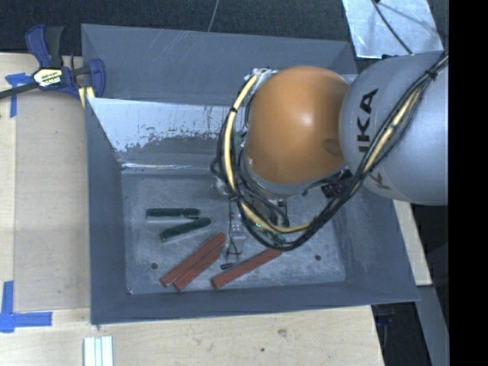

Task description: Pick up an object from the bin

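My gripper (pixel 232 244) reaches down below the orange dome, near the front middle of the bin floor. Its tip comes down in the gap between two groups of brown bars. To its left, a pair of reddish-brown flat bars (pixel 194 262) lies side by side, slanting up to the right. To its right, a single reddish-brown bar (pixel 246 268) lies at a flatter slant, its upper end under the arm's cables. Whether the tip touches either bar is not visible.
Two dark green sticks (pixel 173 213) (pixel 185 229) lie left of the gripper, toward the middle of the floor. The arm and its dome cover the upper right part of the bin. The bin's walls slope in on all sides.
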